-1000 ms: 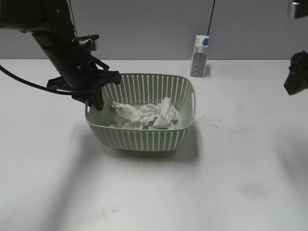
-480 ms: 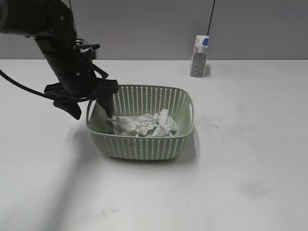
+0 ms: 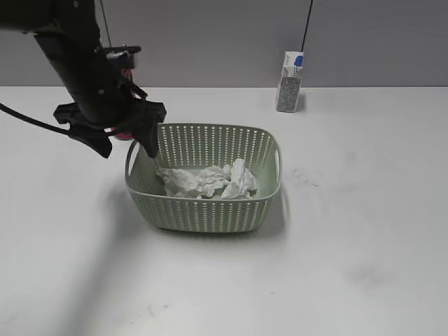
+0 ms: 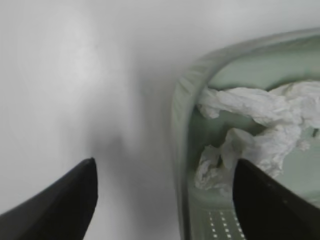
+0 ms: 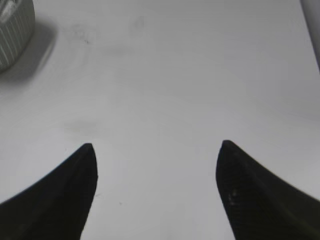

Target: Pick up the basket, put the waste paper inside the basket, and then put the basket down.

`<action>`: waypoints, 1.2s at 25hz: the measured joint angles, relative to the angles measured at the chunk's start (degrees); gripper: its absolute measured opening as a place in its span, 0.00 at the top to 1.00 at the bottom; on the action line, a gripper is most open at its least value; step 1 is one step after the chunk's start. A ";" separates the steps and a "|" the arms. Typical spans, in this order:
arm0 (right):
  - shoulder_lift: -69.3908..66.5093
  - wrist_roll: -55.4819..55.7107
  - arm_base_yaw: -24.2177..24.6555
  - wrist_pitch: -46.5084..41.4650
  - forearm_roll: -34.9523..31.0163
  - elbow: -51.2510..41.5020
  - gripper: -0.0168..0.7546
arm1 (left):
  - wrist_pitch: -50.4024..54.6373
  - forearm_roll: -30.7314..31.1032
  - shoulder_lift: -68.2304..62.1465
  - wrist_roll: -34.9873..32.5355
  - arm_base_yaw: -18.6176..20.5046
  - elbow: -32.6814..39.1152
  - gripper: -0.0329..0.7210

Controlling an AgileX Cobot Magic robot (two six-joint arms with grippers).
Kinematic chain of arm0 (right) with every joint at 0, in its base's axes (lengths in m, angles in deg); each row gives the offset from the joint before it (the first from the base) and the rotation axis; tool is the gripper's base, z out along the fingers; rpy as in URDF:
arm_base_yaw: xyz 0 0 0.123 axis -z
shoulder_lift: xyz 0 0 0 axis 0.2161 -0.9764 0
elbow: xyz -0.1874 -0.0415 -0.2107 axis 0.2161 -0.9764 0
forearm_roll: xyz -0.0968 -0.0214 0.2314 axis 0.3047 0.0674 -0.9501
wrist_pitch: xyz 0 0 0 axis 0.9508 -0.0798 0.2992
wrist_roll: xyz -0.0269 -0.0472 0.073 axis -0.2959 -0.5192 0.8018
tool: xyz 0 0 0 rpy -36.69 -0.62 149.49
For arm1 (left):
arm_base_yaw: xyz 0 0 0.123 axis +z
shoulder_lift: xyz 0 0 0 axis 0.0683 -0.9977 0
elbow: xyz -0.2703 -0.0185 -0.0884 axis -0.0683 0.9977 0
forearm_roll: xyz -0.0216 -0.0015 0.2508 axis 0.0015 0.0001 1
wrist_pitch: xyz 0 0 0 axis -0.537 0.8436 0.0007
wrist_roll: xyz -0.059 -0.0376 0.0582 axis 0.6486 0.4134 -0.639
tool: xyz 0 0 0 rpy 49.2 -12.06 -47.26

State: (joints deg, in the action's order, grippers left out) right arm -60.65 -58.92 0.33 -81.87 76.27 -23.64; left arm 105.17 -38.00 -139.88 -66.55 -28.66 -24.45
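On a white table (image 3: 336, 266) against a grey wall (image 3: 210, 35), the basket (image 3: 204, 210) holding the waste paper (image 3: 210, 180) is set down, the left gripper (image 3: 126, 143) spread above its rim, the right gripper (image 5: 156, 165) likewise parted over bare tabletop.

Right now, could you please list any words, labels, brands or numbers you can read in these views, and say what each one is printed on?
None can be read.
Carton at the back of the table: blue patch and grey print, too small and blurred to read.
Basket, waste paper: no print visible.
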 joint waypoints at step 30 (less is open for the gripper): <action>4.96 0.00 0.00 -0.02 0.38 -0.23 0.25 | 12.56 1.45 31.11 -13.64 25.11 16.18 0.17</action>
State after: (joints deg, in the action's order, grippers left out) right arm -55.69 -58.92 0.33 -81.89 76.66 -23.87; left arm 117.73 -36.56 -108.77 -80.19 -3.55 -8.27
